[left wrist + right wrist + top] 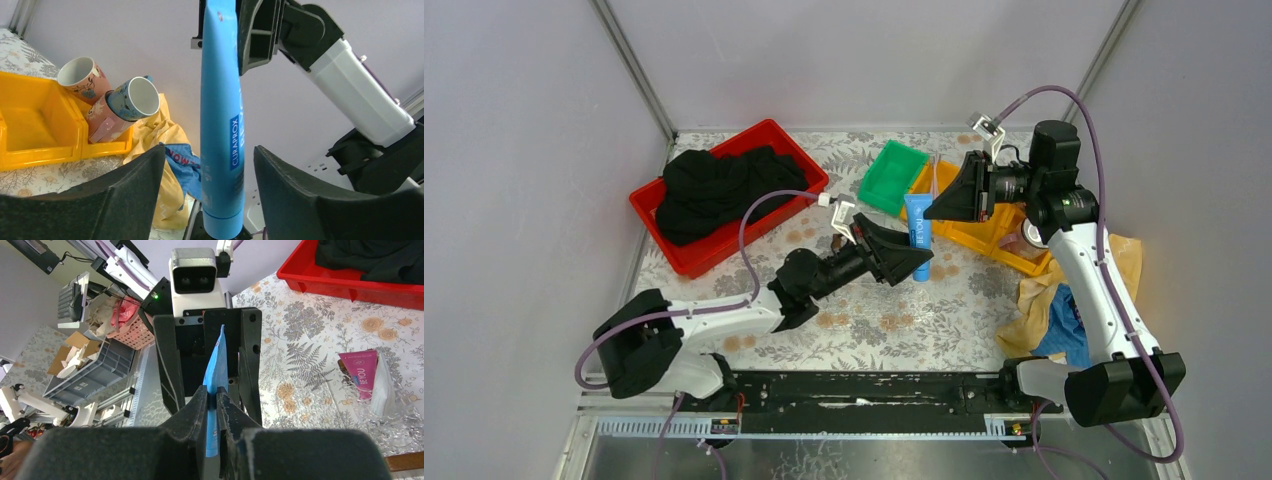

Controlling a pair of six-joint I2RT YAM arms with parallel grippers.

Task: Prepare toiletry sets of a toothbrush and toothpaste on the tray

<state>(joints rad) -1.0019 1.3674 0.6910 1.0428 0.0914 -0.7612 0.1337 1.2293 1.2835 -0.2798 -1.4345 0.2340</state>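
Two robot arms meet above a floral table (874, 320). The right gripper (216, 397) is clamped on a blue toothpaste tube (220, 125), pinching it near the flat end and holding it clear of the table. The left gripper (918, 262) faces it with its jaws spread. The tube runs straight down the gap between them, its long axis crosswise to the way this gripper points, and its capped end seems to stick out past the jaws. In the left wrist view a strip of space shows on each side of the tube, so neither jaw appears to touch it. If a handover is the step, the left gripper likely needs only to squeeze before the right lets go. The yellow tray (999, 240) sits just behind the right gripper.
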